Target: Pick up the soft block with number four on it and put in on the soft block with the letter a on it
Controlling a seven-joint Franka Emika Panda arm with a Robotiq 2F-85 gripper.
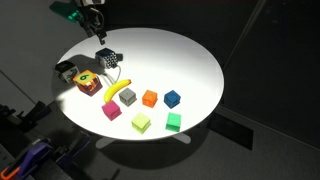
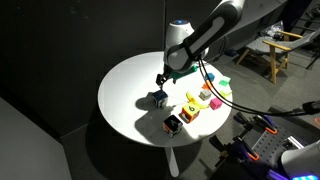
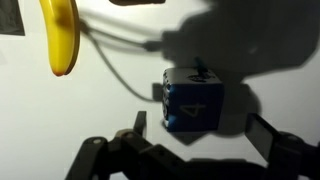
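I am hovering the tool (image 3: 197,135), wide open and empty, over the tabletop (image 1: 185,55) — the soft block with number four (image 3: 195,100) is sitting below, centred between the jaws, slightly forward of them.

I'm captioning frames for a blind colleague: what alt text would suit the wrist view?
A blue soft block with number four on its face sits on a white table, just ahead of the open gripper, with the jaws wide apart to either side. A yellow banana lies at upper left.
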